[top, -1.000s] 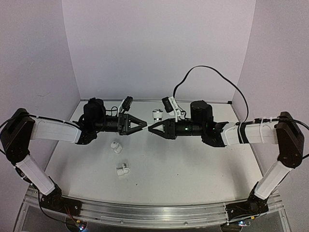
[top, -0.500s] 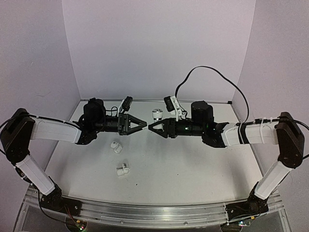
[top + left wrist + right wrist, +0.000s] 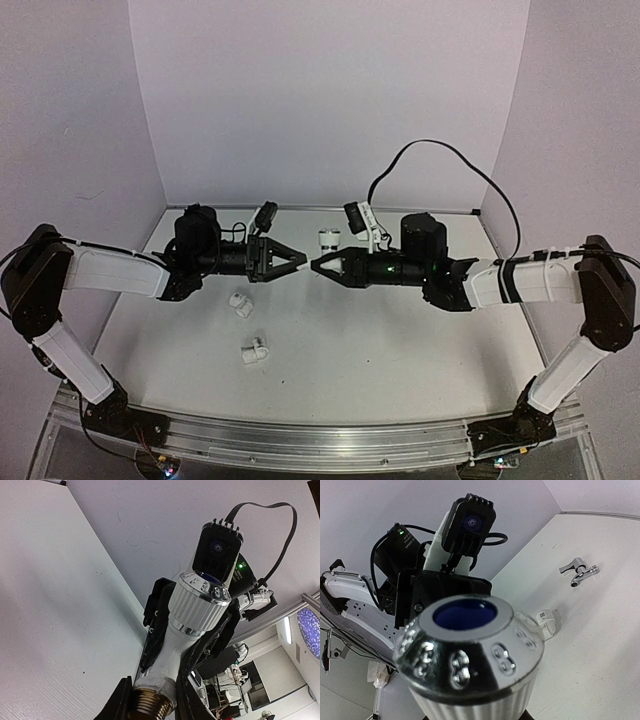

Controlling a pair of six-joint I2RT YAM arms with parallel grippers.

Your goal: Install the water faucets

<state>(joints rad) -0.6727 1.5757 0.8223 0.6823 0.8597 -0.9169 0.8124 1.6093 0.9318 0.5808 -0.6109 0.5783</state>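
Note:
One faucet [image 3: 172, 645] is held in the air between both grippers: white body, brass threaded end [image 3: 150, 707] wrapped in white tape, ribbed white knob [image 3: 197, 605] with a chrome cap. My left gripper [image 3: 291, 262] is shut on the taped threaded end. My right gripper [image 3: 320, 265] is shut on the body just below the knob, its black fingers [image 3: 156, 615] showing in the left wrist view. The knob [image 3: 470, 650], with a blue centre, fills the right wrist view and hides that gripper's fingers. Two white fittings [image 3: 240, 303] lie on the table.
A silver-grey metal piece [image 3: 580, 572] lies on the white table, with a white fitting [image 3: 547, 620] nearer. White walls close the left, back and right sides. A black cable [image 3: 440, 160] loops above the right arm.

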